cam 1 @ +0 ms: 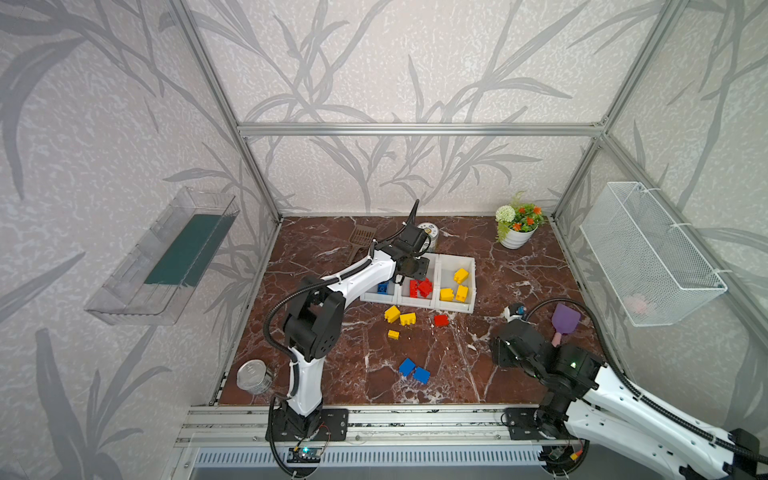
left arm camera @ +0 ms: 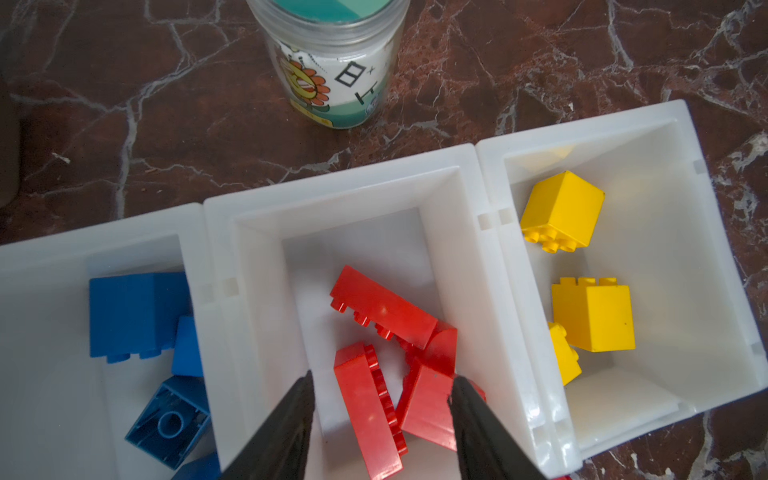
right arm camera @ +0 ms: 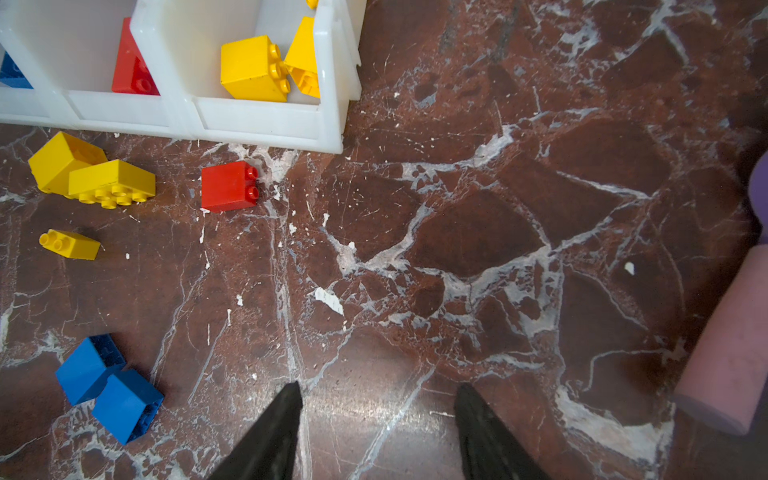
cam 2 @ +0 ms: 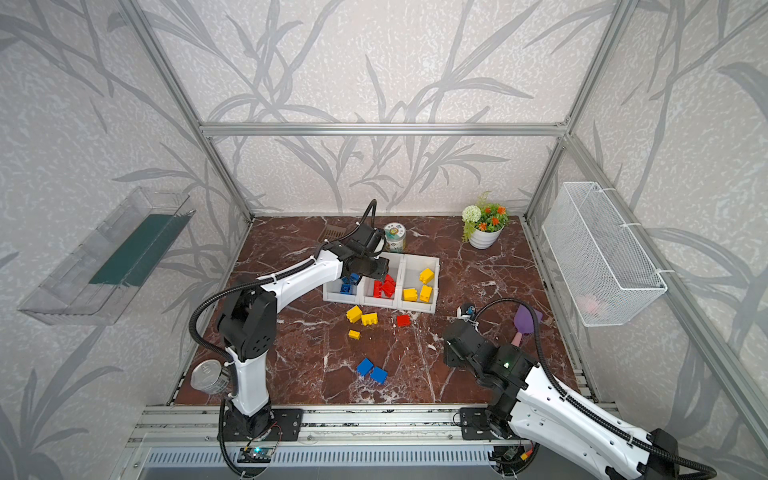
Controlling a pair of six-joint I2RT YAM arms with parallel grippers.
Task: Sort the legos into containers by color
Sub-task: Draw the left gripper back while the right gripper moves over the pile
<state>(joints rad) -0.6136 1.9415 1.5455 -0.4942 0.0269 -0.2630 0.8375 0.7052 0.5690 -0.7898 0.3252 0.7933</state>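
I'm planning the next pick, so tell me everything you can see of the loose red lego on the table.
The red lego is a glossy, squarish plastic brick tipped on its side, with two round studs pointing sideways. It sits alone on the marbled brown table, just in front of the white containers, with a clear gap between them. Nothing but the table touches it.
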